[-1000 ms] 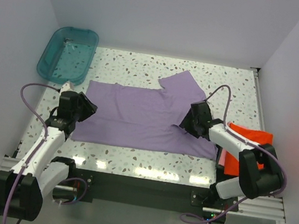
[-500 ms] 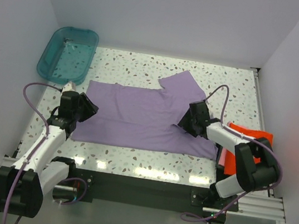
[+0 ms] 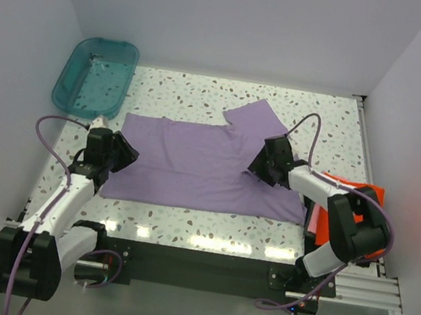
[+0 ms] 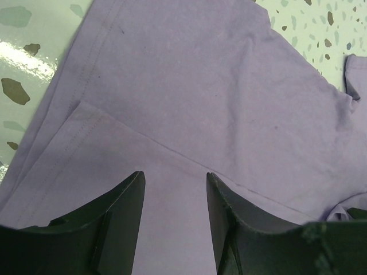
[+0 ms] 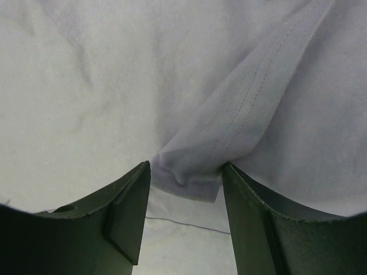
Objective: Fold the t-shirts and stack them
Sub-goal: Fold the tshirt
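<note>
step: folding purple tee (image 3: 194, 163), pre-grasp
purple tee: flat on surface (image 3: 188, 95), just right of teal tub (image 3: 96, 73)
orange tee (image 3: 343, 185): farthest from tub
left end effector (image 4: 175, 177): spread, over tub-side hem
right end effector (image 5: 186, 166): spread, straddling sleeve fold
next: probably pinch both, lift, fold over

no readable text, no labels, no brands, no numbers in any view

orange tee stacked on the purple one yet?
No, the orange t-shirt lies to the right of the spread purple t-shirt, beside it rather than on top.
</note>
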`<state>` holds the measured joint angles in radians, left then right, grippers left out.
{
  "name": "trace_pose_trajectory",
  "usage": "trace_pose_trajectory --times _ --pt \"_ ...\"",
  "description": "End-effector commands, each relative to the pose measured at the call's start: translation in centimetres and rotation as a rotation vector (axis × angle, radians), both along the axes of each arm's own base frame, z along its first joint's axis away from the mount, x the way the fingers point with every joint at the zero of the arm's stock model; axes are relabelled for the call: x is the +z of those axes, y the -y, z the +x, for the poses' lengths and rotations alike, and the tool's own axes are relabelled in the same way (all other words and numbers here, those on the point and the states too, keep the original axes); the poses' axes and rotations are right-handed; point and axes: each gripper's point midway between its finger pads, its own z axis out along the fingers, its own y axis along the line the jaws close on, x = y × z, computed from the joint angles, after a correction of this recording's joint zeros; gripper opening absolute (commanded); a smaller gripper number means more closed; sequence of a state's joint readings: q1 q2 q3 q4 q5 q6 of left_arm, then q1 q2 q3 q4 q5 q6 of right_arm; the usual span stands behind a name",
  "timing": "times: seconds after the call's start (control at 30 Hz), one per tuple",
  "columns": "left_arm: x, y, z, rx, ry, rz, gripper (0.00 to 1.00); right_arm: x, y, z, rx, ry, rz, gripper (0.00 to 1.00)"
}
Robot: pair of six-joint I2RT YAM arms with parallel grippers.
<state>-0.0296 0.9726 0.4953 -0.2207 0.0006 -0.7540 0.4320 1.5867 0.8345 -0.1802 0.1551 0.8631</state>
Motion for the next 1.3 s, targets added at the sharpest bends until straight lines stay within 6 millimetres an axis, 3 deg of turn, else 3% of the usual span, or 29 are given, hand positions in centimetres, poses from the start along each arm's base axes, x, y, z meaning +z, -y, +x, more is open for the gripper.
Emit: trace_pose_trajectory --times 0.0,0.3,0.43,0.6,0.63,0.77,1.0,1.03,1.07,1.1,1.13,1.17,1.27 --pt "1.6 0.1 1.6 -0.022 0.074 0.019 0.52 1.9 -1.2 2.6 -0.016 0.078 0.042 0.57" --pt "1.3 0.2 2.1 -0.015 0.062 0.008 0.52 1.5 -2.5 4.4 -0.007 0.072 0.062 0.57" --pt "2.1 -0.1 3.3 0.017 0.072 0.001 0.52 2.6 -3.8 5.8 0.01 0.092 0.098 0.57" --pt "3.7 -1.5 6.9 0.105 0.061 0.041 0.53 3.9 -5.1 7.9 0.045 0.087 0.1 0.59" --pt "3.7 -2.0 7.4 0.125 0.05 0.056 0.53 4.9 -5.5 8.8 0.051 0.103 0.103 0.59" --pt "4.2 -2.5 11.0 0.146 0.046 0.089 0.54 5.2 -5.7 10.7 0.074 0.105 0.072 0.6" --pt "3.5 -4.9 16.9 0.164 0.015 0.267 0.53 5.3 -2.2 16.5 0.112 0.128 -0.044 0.58" --pt "3.3 -5.4 17.6 0.169 0.008 0.297 0.51 6.3 -2.0 17.7 0.12 0.156 -0.051 0.58" --pt "2.7 -5.7 18.7 0.165 -0.012 0.327 0.49 5.3 -1.6 18.3 0.126 0.142 -0.072 0.58" --pt "2.4 -6.0 19.0 0.176 -0.029 0.346 0.49 5.1 -0.6 19.0 0.129 0.146 -0.101 0.57" --pt "0.8 -6.7 19.1 0.189 -0.076 0.381 0.49 5.7 -0.5 19.9 0.134 0.161 -0.106 0.57" --pt "0.9 -6.8 19.8 0.19 -0.072 0.395 0.48 4.7 -0.2 20.3 0.137 0.147 -0.116 0.57" --pt "-0.8 -7.2 20.8 0.174 -0.111 0.437 0.47 4.6 0.3 21.7 0.15 0.157 -0.148 0.56"
